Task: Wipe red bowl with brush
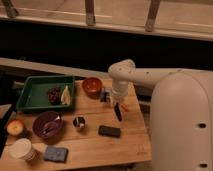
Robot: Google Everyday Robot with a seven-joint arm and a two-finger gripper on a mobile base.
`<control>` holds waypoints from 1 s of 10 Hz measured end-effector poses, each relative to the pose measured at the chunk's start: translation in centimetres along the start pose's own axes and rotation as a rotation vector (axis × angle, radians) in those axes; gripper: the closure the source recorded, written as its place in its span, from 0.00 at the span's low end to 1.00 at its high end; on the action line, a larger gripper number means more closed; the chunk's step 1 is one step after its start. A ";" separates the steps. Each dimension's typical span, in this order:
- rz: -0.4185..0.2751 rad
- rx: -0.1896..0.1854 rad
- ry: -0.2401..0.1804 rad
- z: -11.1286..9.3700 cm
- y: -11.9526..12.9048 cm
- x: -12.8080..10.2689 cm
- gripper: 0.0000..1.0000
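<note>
The red bowl (92,86) sits on the wooden table (130,145) just right of the green tray. The brush (118,112) shows as a slim dark stick pointing down-right, right of the bowl and above the black block. My gripper (111,97) hangs from the white arm (122,75) at the upper end of the brush, a little right of the bowl. It holds the brush.
A green tray (30,82) holds dark grapes and a pale piece. A purple bowl (47,124), small metal cup (78,122), black block (109,131), apple (15,127), white cup (22,149) and blue sponge (55,154) lie around. An orange bit (124,106) lies by the brush.
</note>
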 end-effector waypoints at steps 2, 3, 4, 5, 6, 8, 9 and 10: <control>0.017 0.039 -0.021 -1.3 -0.9 -2.4 1.00; 0.021 0.057 -0.037 -1.8 -1.3 -3.5 1.00; 0.024 0.074 -0.059 -2.6 -1.1 -4.7 1.00; 0.020 0.079 -0.079 -3.2 -0.7 -5.5 1.00; 0.009 0.085 -0.094 -3.7 -0.1 -6.3 1.00; -0.027 0.088 -0.122 -4.5 1.4 -8.3 1.00; -0.058 0.080 -0.133 -4.7 2.5 -9.3 1.00; -0.092 0.064 -0.141 -4.6 3.7 -10.2 1.00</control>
